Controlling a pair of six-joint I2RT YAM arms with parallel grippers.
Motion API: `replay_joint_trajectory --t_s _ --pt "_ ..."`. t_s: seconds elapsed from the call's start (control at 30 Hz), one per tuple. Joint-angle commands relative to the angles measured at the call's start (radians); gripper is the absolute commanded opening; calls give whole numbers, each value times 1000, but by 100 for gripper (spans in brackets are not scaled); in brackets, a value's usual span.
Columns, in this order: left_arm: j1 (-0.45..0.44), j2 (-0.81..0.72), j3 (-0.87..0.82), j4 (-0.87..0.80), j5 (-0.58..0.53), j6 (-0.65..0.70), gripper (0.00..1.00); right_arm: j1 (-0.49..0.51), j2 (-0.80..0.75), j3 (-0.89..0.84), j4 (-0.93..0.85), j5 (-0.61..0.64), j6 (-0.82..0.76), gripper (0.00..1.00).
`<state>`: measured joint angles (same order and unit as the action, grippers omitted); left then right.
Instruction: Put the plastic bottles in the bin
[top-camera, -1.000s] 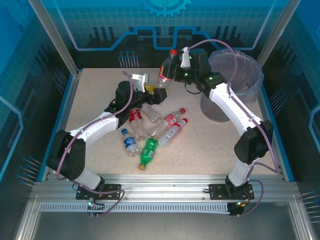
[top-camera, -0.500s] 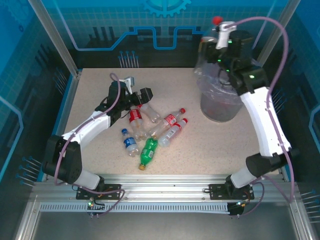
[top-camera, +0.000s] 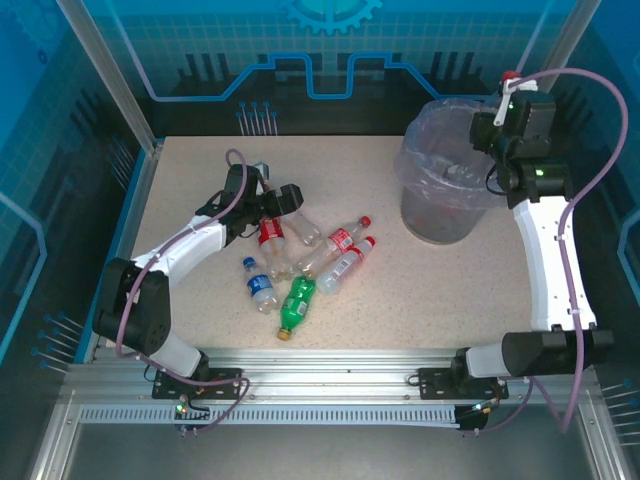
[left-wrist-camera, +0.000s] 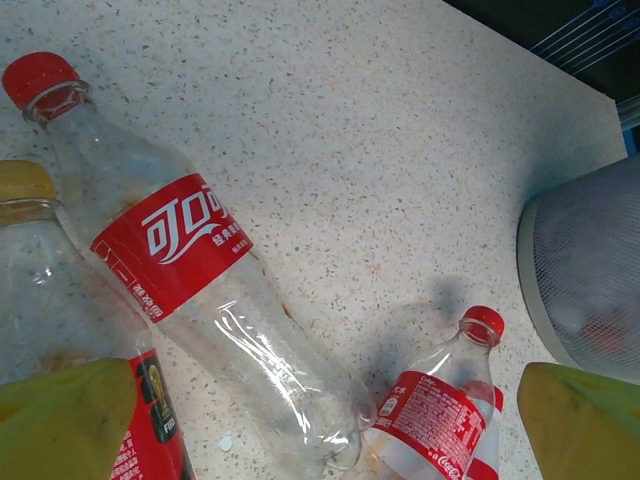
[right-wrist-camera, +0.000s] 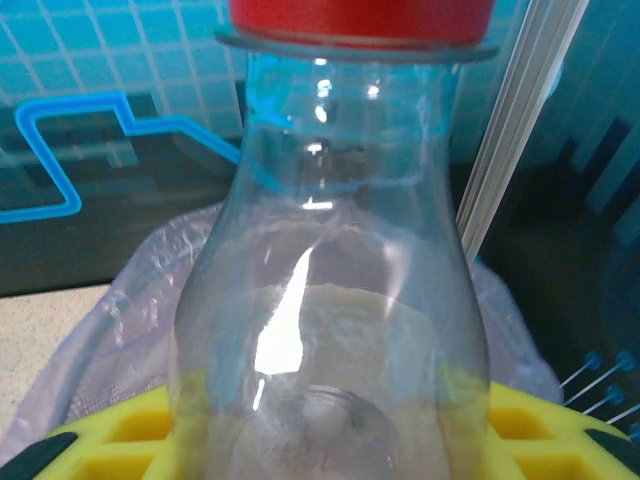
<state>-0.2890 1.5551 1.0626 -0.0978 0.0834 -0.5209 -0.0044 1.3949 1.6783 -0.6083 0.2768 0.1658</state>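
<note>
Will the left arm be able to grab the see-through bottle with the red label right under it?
Probably yes. The left end effector hangs open just above that bottle, and nothing lies on top of it, though a yellow-capped bottle crowds one side.

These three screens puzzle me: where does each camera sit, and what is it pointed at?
Top external: above and behind, looking down on table, loose bottles and bin; left arm and right arm show.
Left wrist: on the left arm, facing down at those bottles; open left gripper, fingertips in the bottom corners.
Right wrist: on the right arm, facing across the bin; right gripper clamps a red-capped bottle.
Shared: all three see the bin.
</note>
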Motion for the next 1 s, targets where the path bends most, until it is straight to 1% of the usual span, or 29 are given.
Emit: replay_joint_trajectory --t_s 0.0,0.17,0.27,0.47,0.6,0.87,0.97 --pt "-2 14 19 -13 -22 18 99 -42 12 -52 49 -105 98 38" --pt "-14 23 23 -44 -54 38 99 -60 30 -139 90 -194 224 39" --pt "-16 30 28 -69 -72 59 99 -61 41 -179 106 -235 274 39" --pt "-17 42 29 -70 -71 68 99 -63 77 -215 118 -256 304 39" --pt "-16 48 31 -66 -68 68 99 -62 95 -200 107 -255 294 40" --pt "-16 51 39 -62 -63 70 99 -58 6 -98 80 -145 196 39" --pt "-16 58 40 -53 -56 61 99 -59 -6 -87 112 -123 186 39"
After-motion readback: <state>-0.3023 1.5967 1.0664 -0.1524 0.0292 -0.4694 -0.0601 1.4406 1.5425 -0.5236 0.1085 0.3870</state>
